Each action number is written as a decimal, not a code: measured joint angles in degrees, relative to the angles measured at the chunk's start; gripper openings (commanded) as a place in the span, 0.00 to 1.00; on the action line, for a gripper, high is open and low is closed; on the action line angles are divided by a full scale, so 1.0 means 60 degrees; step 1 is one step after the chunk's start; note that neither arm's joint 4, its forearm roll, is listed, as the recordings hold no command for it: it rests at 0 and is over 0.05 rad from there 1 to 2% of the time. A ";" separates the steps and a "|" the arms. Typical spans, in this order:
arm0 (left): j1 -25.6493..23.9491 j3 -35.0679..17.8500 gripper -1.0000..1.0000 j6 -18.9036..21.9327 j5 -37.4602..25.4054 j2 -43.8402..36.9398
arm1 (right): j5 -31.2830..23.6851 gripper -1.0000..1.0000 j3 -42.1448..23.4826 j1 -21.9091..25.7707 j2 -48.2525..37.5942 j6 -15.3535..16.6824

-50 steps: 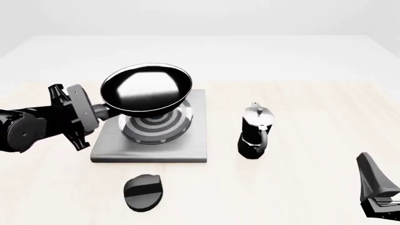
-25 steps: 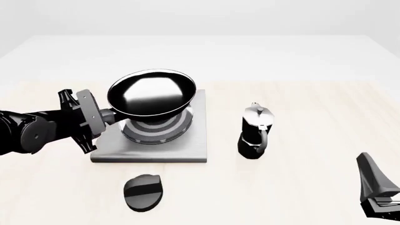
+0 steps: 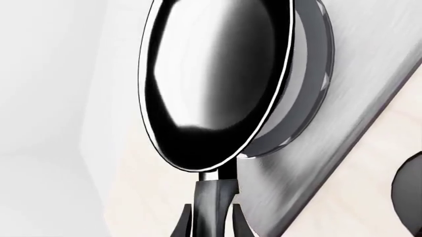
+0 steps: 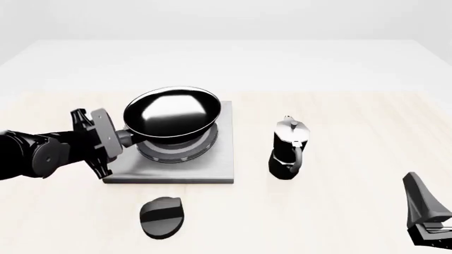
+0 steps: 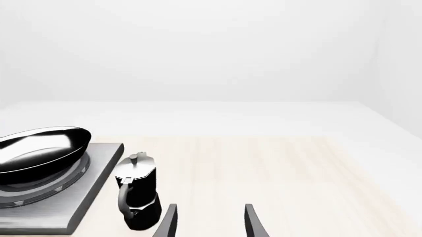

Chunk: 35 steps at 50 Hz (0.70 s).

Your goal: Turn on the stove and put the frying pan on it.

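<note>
At the far left, your left gripper is clamped on the black handle of the round glossy black frying pan with the thin silver rim, and the left wrist view shows both fingers pinching that handle close to the bowl. The frying pan sits tilted over the concentric silver burner rings of the flat square brushed-grey metal stove, its far edge raised and its near underside very close to the rings; you cannot tell from these views whether it touches them yet. Treat the frying pan as rigid and fairly heavy for a grip so far off its centre, with a smooth handle that may twist between the fingers, so level it slowly before letting go. In front of the slab on the pale wooden desk, the separate black oval knob lies untouched, apparently still to be turned. Further right stands the black-and-silver moka pot, well clear of the burner. At the far right your right gripper rests with its fingers spread and nothing between them.
</note>
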<state>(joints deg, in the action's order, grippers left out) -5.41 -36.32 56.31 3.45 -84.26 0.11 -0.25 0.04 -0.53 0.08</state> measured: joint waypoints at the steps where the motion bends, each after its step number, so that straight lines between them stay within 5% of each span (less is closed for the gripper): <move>1: 0.0004 0.0012 0.00 0.0002 0.0026 -0.0026 | 0.0000 1.00 0.0000 0.0000 0.0000 0.0000; 33: 0.0057 0.0140 0.00 0.0004 0.0773 -0.0563 | 0.0000 1.00 0.0000 0.0000 0.0000 0.0000; 34: 0.0055 0.0143 1.00 0.0004 0.0774 -0.0563 | 0.0000 1.00 0.0000 0.0000 0.0000 0.0000; 35: 0.0045 0.0148 1.00 0.0012 0.0769 -0.0571 | 0.0000 1.00 0.0000 0.0000 0.0000 0.0000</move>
<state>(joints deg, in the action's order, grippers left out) -5.14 -35.44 56.38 8.06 -87.69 0.11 -0.25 0.04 -0.53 0.08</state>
